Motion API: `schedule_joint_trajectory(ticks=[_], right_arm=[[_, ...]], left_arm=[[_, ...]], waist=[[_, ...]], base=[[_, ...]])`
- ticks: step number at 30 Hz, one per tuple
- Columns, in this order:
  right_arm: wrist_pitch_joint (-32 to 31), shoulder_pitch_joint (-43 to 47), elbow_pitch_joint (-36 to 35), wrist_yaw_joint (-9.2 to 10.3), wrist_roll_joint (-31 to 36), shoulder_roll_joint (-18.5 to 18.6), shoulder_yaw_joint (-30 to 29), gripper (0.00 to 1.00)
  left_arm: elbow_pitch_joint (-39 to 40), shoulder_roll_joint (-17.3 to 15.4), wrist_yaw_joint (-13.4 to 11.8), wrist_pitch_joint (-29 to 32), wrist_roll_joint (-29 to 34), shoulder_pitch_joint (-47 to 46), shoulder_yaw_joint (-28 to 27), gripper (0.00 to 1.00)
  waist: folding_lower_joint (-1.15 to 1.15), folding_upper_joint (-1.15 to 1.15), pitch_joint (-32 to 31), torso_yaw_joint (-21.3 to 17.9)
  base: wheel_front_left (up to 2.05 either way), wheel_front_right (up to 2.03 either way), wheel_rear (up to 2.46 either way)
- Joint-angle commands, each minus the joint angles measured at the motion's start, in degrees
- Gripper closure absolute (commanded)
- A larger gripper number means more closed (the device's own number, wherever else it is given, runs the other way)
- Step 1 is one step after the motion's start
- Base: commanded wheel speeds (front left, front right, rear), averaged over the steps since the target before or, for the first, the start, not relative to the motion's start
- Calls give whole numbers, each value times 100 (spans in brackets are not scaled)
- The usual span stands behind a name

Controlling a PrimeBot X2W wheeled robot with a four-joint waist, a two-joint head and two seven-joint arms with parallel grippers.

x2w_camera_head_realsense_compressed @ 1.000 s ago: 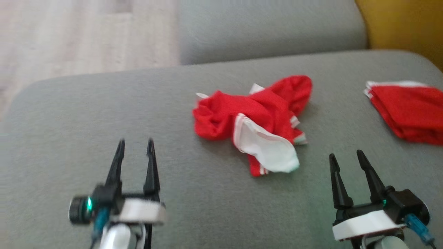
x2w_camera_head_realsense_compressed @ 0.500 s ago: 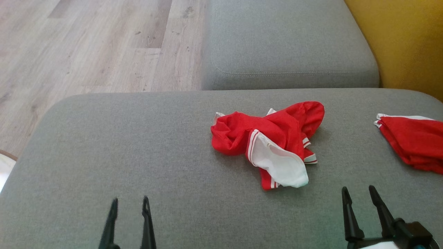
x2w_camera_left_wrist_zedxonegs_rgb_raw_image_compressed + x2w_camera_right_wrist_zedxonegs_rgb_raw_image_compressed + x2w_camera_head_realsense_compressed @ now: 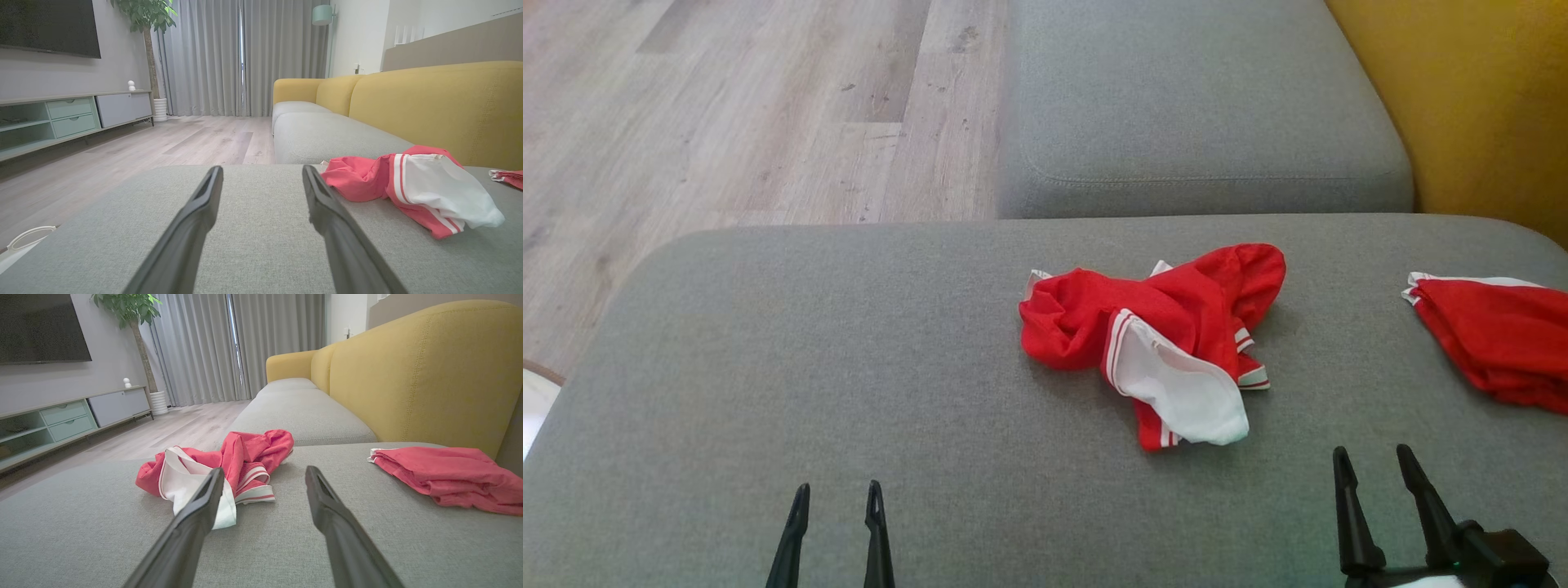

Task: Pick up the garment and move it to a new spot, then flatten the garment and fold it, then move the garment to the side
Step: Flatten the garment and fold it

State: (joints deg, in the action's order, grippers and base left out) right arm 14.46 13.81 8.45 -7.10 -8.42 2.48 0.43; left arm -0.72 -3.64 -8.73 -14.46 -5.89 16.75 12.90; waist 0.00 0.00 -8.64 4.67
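Both the left claw [image 3: 838,487] and right claw [image 3: 1371,451] stood wide and empty. The crumpled garment [image 3: 1152,335] lay on the sofa [image 3: 849,367] beyond.

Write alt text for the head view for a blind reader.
A crumpled red-and-white fabric garment lies on a grey fabric sofa cushion, right of centre. A neater pile of red fabric lies at the right edge. The left pincer and right pincer, both open and empty, point up from the bottom edge.
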Motion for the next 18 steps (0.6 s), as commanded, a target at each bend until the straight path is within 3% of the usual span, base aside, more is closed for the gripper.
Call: schedule_joint_trajectory(ticks=[1,18], right_arm=[[53,-164,-209,-39,-7,41,121,0],[53,-189,-190,-39,-28,40,152,0]], left_arm=[[159,73,15,-53,53,-310,-175,0],[98,76,-19,-53,-15,-309,-122,0]], waist=[[0,0,8,8],[0,0,-19,-55]], base=[[0,0,0],[0,0,0]])
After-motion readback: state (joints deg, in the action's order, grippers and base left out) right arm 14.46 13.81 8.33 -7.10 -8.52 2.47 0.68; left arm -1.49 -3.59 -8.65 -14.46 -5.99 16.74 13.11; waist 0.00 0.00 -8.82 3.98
